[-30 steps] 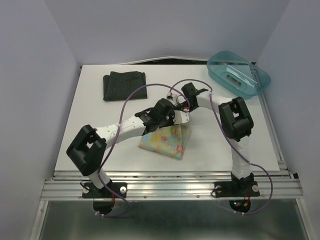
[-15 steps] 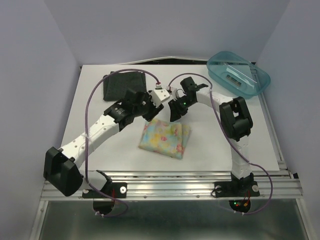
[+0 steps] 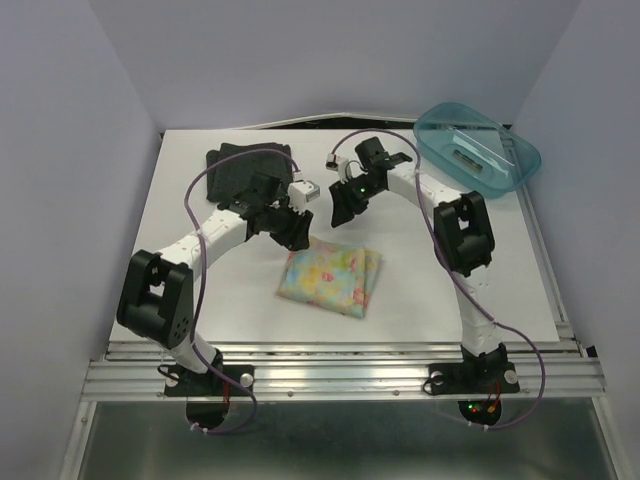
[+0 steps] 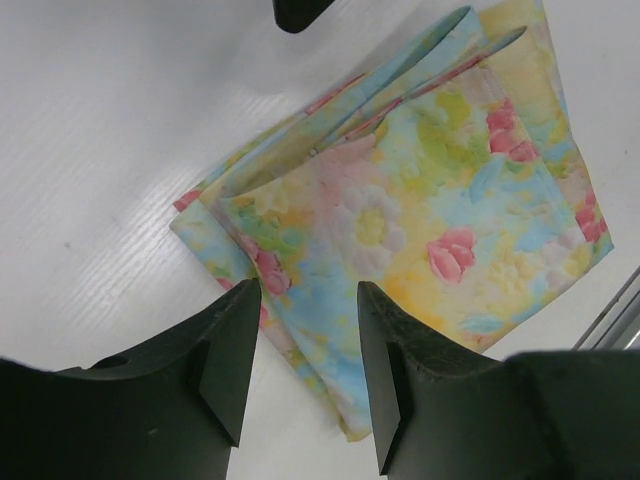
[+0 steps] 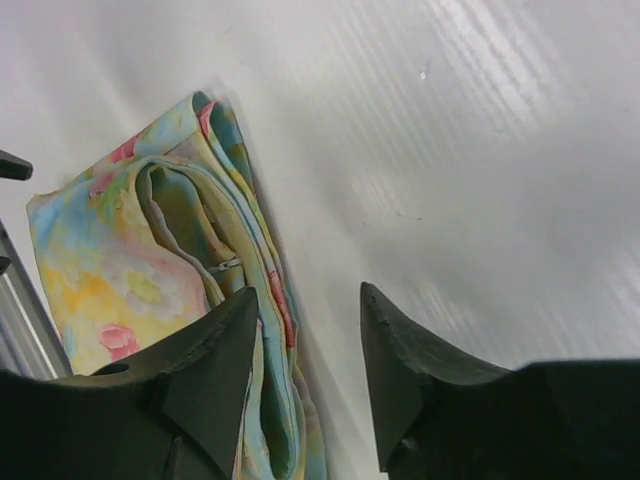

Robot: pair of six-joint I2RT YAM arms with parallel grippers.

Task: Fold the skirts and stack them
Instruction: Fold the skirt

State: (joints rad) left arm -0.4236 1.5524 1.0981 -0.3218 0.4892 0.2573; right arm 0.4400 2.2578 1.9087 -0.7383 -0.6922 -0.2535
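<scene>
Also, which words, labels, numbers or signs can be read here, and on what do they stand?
No readable text in any view.
Floral skirt: flower print only, no words.
Dark skirt: plain, no label visible.
Teal bin: pale item inside, too small and blurred to read.

Reached forward and inward with both arms, wrists tilted downward. Held the left gripper with its jaws parted and nothing between them. Held the right gripper likewise, parted and empty, near the left one.
</scene>
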